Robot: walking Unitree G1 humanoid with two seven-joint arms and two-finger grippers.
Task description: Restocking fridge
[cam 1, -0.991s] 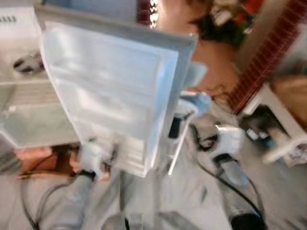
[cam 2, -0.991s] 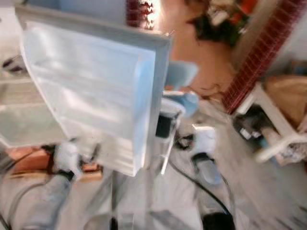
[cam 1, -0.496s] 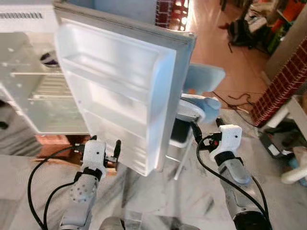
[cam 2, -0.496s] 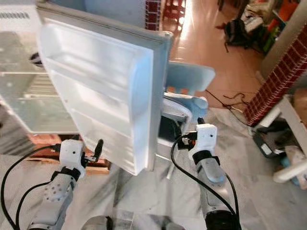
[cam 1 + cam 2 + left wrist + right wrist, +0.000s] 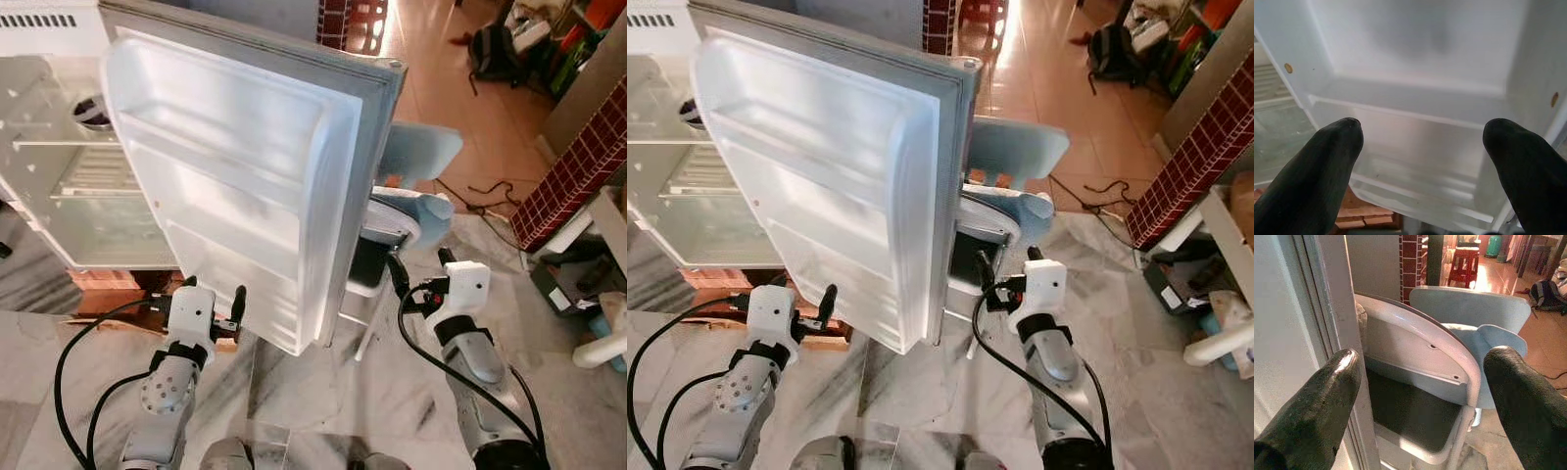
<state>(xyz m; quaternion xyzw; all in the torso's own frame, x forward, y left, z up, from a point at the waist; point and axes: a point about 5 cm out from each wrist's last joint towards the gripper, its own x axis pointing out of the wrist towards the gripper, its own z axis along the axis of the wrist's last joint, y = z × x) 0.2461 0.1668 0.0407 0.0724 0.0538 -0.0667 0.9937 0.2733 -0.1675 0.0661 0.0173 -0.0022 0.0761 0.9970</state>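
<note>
The small white fridge (image 5: 59, 186) stands on the floor with its door (image 5: 245, 186) swung wide open. The door's white inner lining carries moulded shelves, one above another, with nothing on them. Inside the cabinet, a wire rack (image 5: 93, 176) sits above a glass shelf (image 5: 108, 230).

You see a white fridge door (image 5: 235, 186) with a grey edge, and a white fridge interior (image 5: 59, 166) behind it. The chairs (image 5: 407, 211) beside it are pale blue-grey. The floor (image 5: 323, 392) is grey-veined white marble, turning to glossy orange-brown tile (image 5: 441, 59) farther off. The pillar (image 5: 578, 166) is dark red brick with pale joints. Your grippers' fingers (image 5: 1317, 181) are black.
</note>
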